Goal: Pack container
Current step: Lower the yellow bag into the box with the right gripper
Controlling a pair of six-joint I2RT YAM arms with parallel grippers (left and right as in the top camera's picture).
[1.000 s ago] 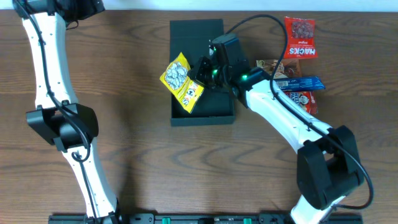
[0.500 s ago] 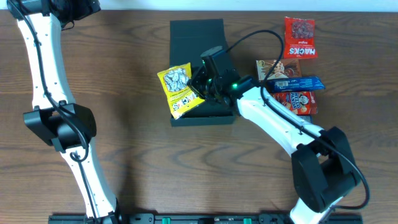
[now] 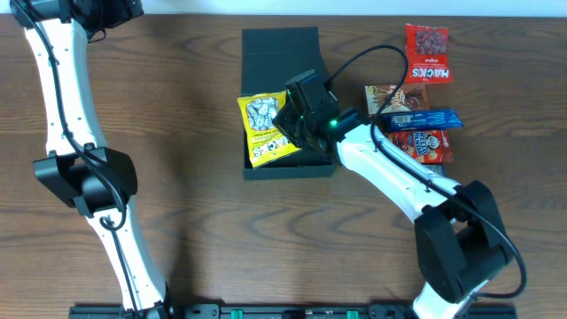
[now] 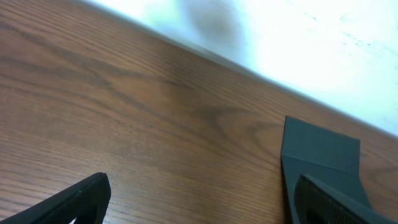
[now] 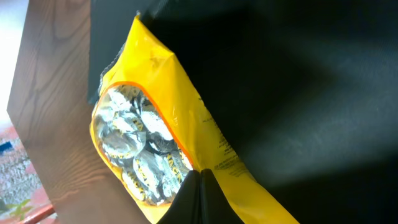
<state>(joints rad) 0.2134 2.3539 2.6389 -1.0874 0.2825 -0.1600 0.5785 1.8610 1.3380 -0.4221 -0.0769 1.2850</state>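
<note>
Overhead, the wooden surface (image 3: 195, 195) carries the container (image 3: 288, 170) near the middle of its far edge, with the flap lid lying open toward that edge. A cluster of snack packets (image 3: 425, 142) lies just right of it. A yellow packet (image 3: 262, 128) overlaps the container's left wall, pinched tight by the right fingers (image 3: 285, 124) above the container's left half. The left fingers (image 4: 205, 208) gape wide and empty by the far edge, left of the flap.

Wooden table (image 4: 155, 124), dark container (image 4: 320, 149), left claw (image 4: 205, 208) spread wide
</note>
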